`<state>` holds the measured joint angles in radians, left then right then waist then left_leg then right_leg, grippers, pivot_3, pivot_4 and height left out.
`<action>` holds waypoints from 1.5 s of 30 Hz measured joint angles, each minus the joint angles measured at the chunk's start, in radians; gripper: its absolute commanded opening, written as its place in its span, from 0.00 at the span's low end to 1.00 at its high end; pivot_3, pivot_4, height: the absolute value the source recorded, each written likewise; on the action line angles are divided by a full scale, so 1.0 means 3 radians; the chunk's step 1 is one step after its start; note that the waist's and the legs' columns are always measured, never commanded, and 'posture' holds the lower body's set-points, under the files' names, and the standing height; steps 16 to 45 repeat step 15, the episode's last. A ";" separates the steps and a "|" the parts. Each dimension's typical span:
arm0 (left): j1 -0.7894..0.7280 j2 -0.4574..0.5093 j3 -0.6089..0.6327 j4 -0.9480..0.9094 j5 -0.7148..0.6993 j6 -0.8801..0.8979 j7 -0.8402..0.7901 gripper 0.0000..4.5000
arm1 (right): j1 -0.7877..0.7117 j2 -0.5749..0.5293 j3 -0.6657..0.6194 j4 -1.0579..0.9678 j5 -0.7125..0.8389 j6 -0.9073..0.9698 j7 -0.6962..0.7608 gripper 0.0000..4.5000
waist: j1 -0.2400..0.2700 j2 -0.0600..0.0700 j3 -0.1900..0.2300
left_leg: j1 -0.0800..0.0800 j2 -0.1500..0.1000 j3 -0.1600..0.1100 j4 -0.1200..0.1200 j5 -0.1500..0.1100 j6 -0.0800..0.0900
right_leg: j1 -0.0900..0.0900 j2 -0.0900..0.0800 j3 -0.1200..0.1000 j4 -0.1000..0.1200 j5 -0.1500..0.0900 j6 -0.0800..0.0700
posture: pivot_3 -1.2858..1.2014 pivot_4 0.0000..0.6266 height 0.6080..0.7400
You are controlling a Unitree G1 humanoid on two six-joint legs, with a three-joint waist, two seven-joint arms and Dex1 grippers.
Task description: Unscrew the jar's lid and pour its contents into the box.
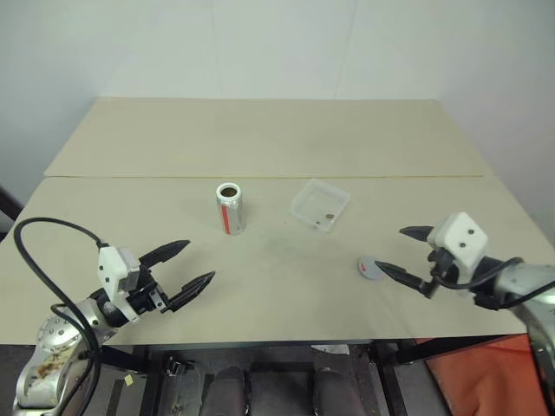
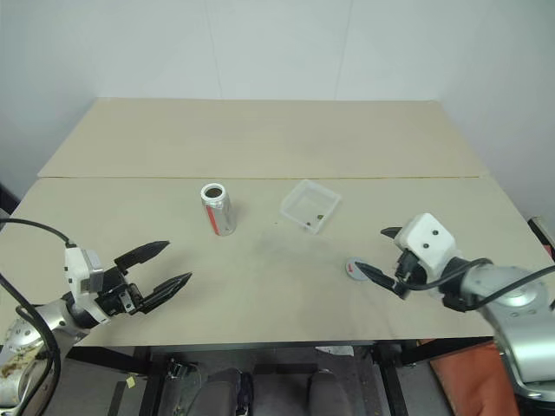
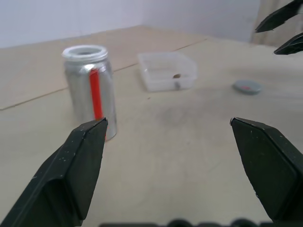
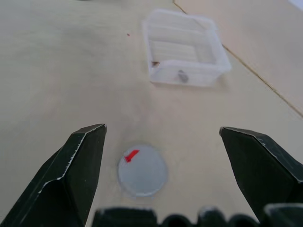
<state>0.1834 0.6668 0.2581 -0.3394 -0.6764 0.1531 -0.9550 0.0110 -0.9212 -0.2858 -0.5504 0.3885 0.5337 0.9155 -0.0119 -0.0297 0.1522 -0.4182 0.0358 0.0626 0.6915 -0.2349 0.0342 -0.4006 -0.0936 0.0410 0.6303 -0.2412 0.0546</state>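
Observation:
The silvery jar (image 1: 231,208) with a red stripe stands upright and open-topped in the middle of the table. To its right sits the clear box (image 1: 320,204), and a small dark bit of the contents (image 1: 329,217) lies inside it. The grey lid (image 1: 371,268) lies flat on the table, nearer the front right. My left gripper (image 1: 196,263) is open and empty at the front left, well short of the jar. Just right of the lid, my right gripper (image 1: 401,252) hangs open and holds nothing.
A seam (image 1: 260,178) runs across the tan table behind the jar and box. An orange object (image 1: 473,381) sits below the table's front right corner. A black cable (image 1: 39,260) loops over my left arm.

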 measured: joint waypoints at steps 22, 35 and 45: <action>0.0105 0.0151 -0.0203 -0.0097 0.0399 0.0145 -0.0103 1.00 | -0.0193 -0.0102 0.0670 0.0421 -0.0512 -0.0679 0.0339 1.00 | -0.0012 -0.0001 0.0001 | 0.0000 0.0001 0.0010 -0.0002 0.0000 0.0000 | -0.0007 -0.0002 0.0006 -0.0001 -0.0004 -0.0009 | 0.52 0.24 1.00; 0.0105 0.0151 -0.0203 -0.0097 0.0399 0.0145 -0.0103 1.00 | -0.0193 -0.0102 0.0670 0.0421 -0.0512 -0.0679 0.0339 1.00 | -0.0012 -0.0001 0.0001 | 0.0000 0.0001 0.0010 -0.0002 0.0000 0.0000 | -0.0007 -0.0002 0.0006 -0.0001 -0.0004 -0.0009 | 0.52 0.24 1.00; 0.0105 0.0151 -0.0203 -0.0097 0.0399 0.0145 -0.0103 1.00 | -0.0193 -0.0102 0.0670 0.0421 -0.0512 -0.0679 0.0339 1.00 | -0.0012 -0.0001 0.0001 | 0.0000 0.0001 0.0010 -0.0002 0.0000 0.0000 | -0.0007 -0.0002 0.0006 -0.0001 -0.0004 -0.0009 | 0.52 0.24 1.00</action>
